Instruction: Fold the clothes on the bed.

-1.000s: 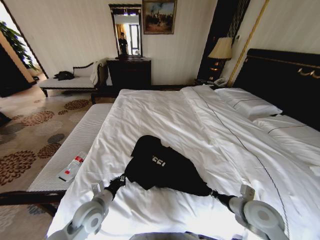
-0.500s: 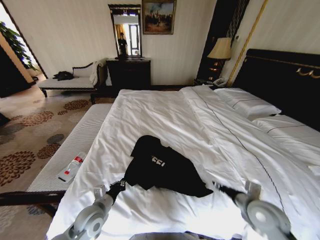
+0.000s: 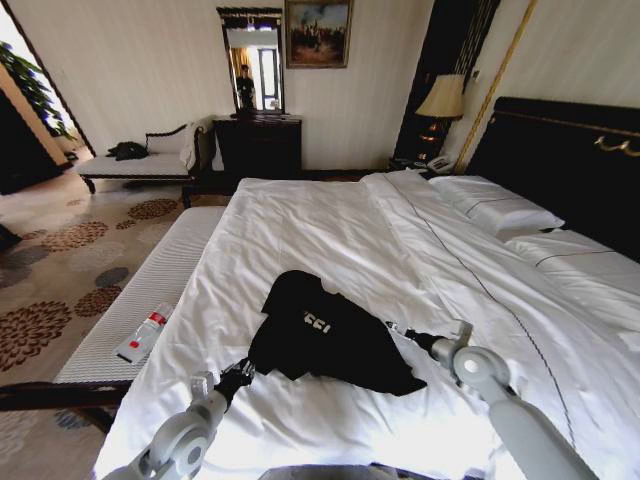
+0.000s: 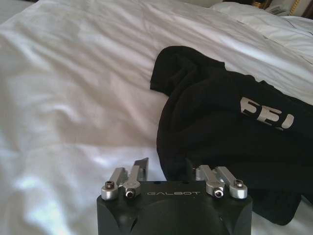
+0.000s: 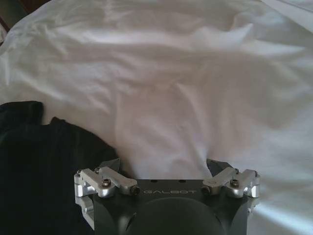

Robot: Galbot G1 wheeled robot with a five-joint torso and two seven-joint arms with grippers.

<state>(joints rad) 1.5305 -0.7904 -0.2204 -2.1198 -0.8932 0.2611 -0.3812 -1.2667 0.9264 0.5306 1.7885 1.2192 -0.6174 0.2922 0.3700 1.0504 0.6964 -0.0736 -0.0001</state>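
The black top (image 3: pixel 325 340) is seen lying crumpled on the white duvet (image 3: pixel 330 230) of the bed (image 3: pixel 560 150), near the foot edge closest to the robot. Its long axis runs diagonally, from a bunched end on the far left down to a pointed corner on the near right, and the white lettering (image 3: pixel 316 322) faces up near its middle.

The garment lies between the two pincers. The left pincer (image 3: pixel 240 372) is placed at the top's near left edge; in the left wrist view the left pincer (image 4: pixel 166 166) is held released, one finger (image 4: pixel 141 165) over bare duvet and the other at the border of the black fabric (image 4: pixel 220 132), with nothing clamped between them. The lettering (image 4: pixel 266 112) is seen ahead of it and off to one side.

The right pincer (image 3: pixel 397 329) is set at the top's right edge, just beside the cloth. In the right wrist view the right pincer (image 5: pixel 164 164) is spread wide and holds nothing; white duvet (image 5: pixel 186 88) lies between and ahead of its fingers, while the black fabric (image 5: pixel 44 166) sits beside one finger (image 5: pixel 110 165).
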